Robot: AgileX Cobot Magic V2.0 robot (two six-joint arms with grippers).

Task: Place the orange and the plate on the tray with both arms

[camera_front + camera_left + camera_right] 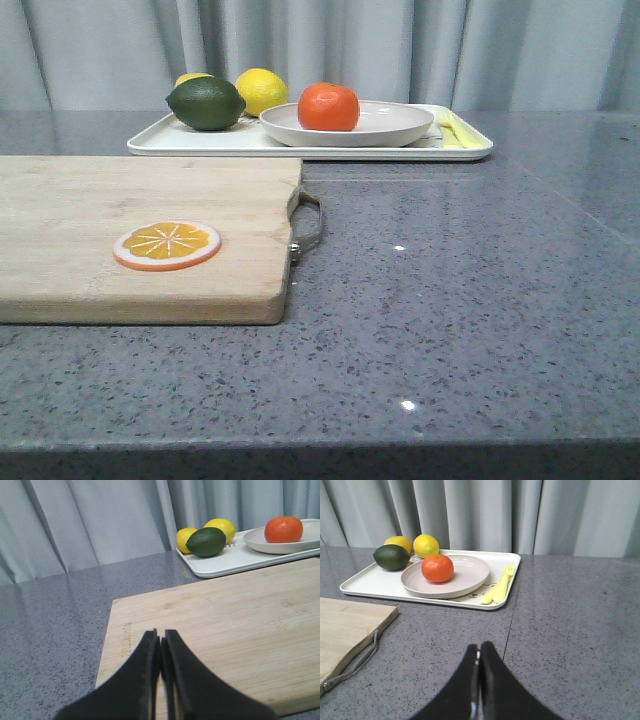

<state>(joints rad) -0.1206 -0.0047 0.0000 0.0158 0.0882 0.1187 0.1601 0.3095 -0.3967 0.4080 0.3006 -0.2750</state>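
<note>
1. The left gripper (161, 652) hangs low over the wooden cutting board (120, 235), its fingers pressed together on nothing.
2. An orange slice (167, 244) lies on the board.
3. At twelve o'clock, the orange (328, 107) sits in the plate (400, 125), which rests on the tray (180, 140) beside an avocado (205, 103) and lemons (262, 90).
4. The right gripper (479, 672) hovers above the bare table (460, 290), pinched closed and empty.
</note>
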